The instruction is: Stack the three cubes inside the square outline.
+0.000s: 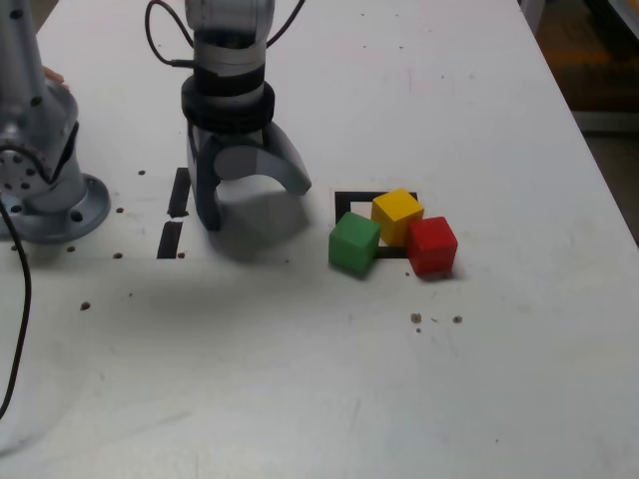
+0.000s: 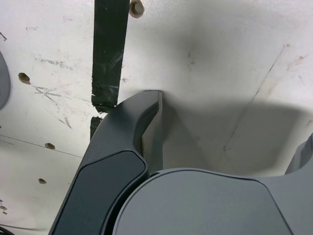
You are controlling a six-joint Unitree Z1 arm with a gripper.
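Note:
Three cubes sit close together right of the table's middle in the exterior view: green (image 1: 353, 242), yellow (image 1: 397, 215) and red (image 1: 431, 244). The yellow one stands within the square outline (image 1: 345, 200) of black tape. The green and red ones cover its near edge and corners. My gripper (image 1: 256, 205) hangs low over the table on the exterior view's left of the cubes, apart from them. It is open and holds nothing. The wrist view shows only the gripper (image 2: 227, 132) with both grey fingers, the right one partly in view, over bare white table; no cube appears there.
Two short black tape strips (image 1: 178, 193) (image 1: 170, 239) lie just beside the gripper, one also seen as a strip (image 2: 110, 49) in the wrist view. The arm's grey base (image 1: 45, 195) stands at the exterior view's left, with a black cable (image 1: 20, 299). The table's edge (image 1: 599, 170) runs on the right.

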